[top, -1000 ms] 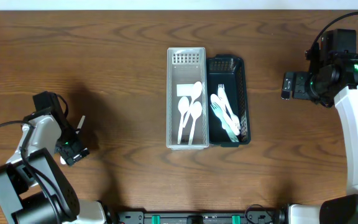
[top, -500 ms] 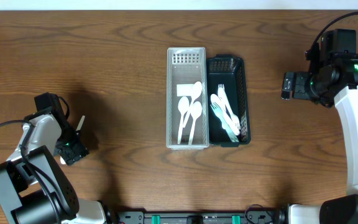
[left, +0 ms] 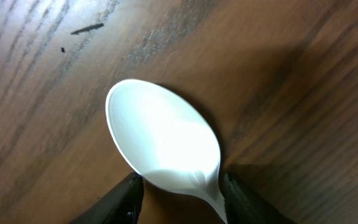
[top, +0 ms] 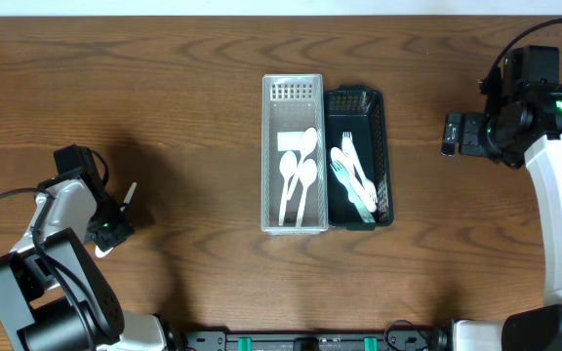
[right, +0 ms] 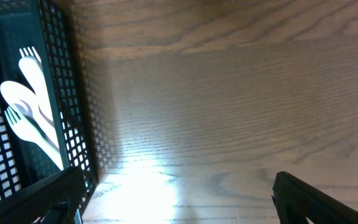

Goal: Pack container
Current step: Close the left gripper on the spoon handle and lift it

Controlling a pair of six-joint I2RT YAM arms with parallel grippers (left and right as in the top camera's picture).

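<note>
A white plastic spoon (left: 160, 137) lies bowl-up on the wooden table at the far left (top: 128, 194). My left gripper (left: 180, 186) has both fingers against the base of the bowl, shut on it; from overhead the gripper (top: 115, 216) sits over the middle of the spoon. In the table's middle stand a clear basket (top: 294, 90) holding white spoons (top: 299, 175) and a black basket (top: 381, 107) holding white forks (top: 352, 175). My right gripper (top: 449, 134) hovers right of the black basket, open and with nothing in it (right: 176, 186).
The right wrist view shows the black basket's mesh wall (right: 73, 93) and forks (right: 33, 118) at the left, with bare wood under the jaws. The two baskets touch side by side. Wide bare tabletop lies between each arm and the baskets.
My left gripper's jaws have narrowed from wide open onto the spoon. The arm shifted slightly toward it. The right arm and the baskets have not moved.
</note>
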